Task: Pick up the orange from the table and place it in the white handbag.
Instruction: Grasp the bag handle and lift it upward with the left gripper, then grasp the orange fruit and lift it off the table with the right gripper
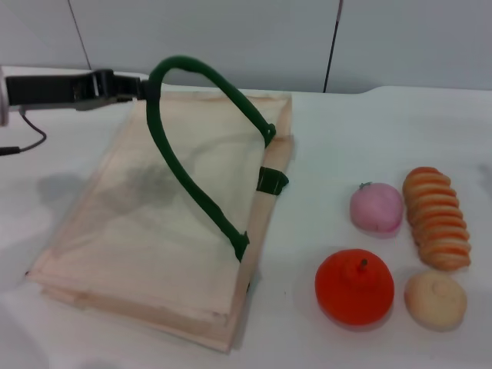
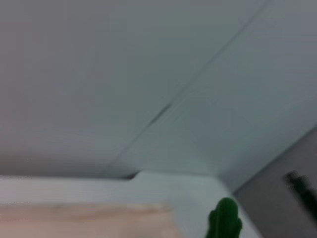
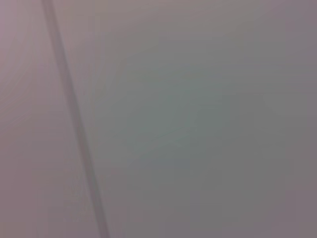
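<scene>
Cloth dominates the left: the white handbag (image 1: 154, 231) lies flat on the table (image 1: 369, 123), and the left gripper (image 1: 144, 88) pinches its green handle (image 1: 192, 146), lifting the loop. Right of it sits the orange (image 1: 354, 287), probably firm, smooth and apt to roll; grasp across its widest girth. Crowding it are a pink fruit (image 1: 376, 207), ridged pastry (image 1: 437, 217) and bun (image 1: 435, 299). No right gripper shows.

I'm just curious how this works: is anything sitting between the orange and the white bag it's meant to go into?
Nothing visible lies between them: bare table separates the orange from the white handbag. The other foods sit on the orange's far side. The left gripper holds up the green handle.
</scene>
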You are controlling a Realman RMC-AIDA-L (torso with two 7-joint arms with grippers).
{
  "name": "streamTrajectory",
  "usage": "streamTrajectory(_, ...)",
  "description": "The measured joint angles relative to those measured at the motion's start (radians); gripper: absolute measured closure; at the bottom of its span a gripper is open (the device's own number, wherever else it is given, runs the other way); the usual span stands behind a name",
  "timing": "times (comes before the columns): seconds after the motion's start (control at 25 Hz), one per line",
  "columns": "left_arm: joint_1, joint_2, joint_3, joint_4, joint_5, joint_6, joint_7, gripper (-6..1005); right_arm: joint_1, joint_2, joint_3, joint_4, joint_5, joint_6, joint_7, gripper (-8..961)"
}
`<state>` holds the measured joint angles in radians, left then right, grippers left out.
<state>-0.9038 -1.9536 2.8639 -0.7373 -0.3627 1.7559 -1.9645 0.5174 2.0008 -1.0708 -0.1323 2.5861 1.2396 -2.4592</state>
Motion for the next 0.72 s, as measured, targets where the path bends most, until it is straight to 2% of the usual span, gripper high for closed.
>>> streamTrajectory(0.24,0.038,0.000,0.000,-0.053,-0.168,0.151,0.015,886,-0.050,-0.041,0.003,-0.185,-0.305,0.007,0.247,74)
streamTrajectory(0.48,0.072,0.011,0.000,-0.056,-0.296,0.226,0.024,885,-0.066,-0.083,0.012,-0.351,-0.618,0.125,0.453,73)
streamTrajectory(0.6,0.080,0.013,0.000,-0.057,-0.325,0.236,0.024,885,-0.065,-0.092,0.012,-0.411,-0.728,0.206,0.511,74)
streamTrajectory(0.72,0.084,0.015,0.000,-0.057,-0.339,0.241,0.024,885,-0.058,-0.089,0.012,-0.480,-0.848,0.264,0.571,78)
